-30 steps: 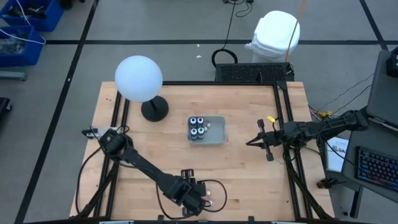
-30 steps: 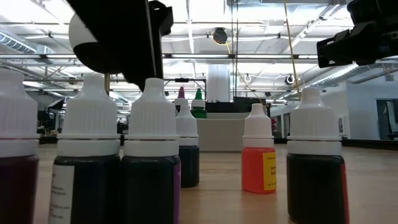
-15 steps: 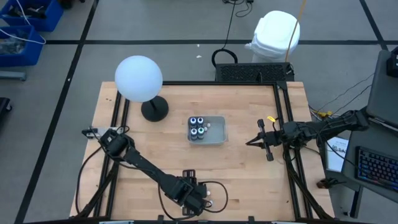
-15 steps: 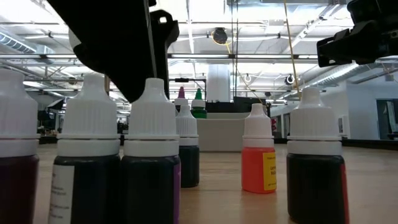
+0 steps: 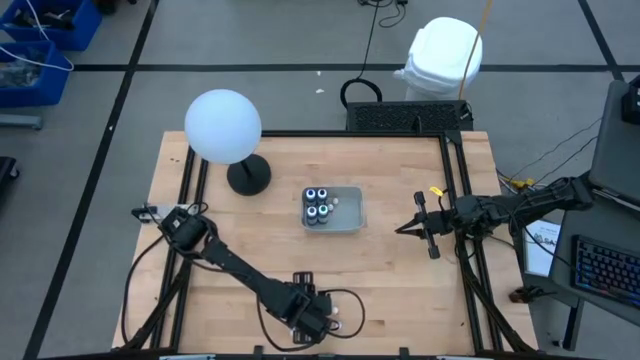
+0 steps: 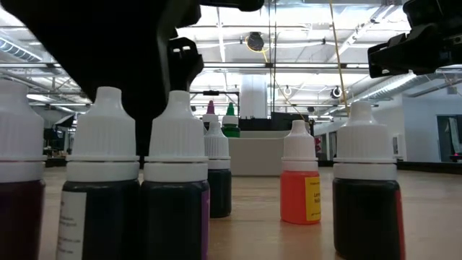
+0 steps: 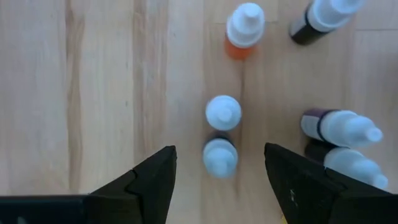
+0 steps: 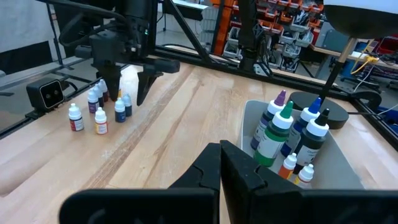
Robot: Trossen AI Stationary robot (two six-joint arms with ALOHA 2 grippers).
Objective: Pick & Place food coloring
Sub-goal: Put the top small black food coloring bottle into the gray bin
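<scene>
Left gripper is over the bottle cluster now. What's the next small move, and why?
Probably lower the left gripper straight down. Its fingers stand open on either side of the nearest white-capped bottle, with a second bottle just beyond. The clear tray already holds bottles. The right gripper waits at the table's right side.

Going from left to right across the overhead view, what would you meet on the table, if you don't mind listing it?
White globe lamp → left gripper → clear tray of bottles → right gripper.
</scene>
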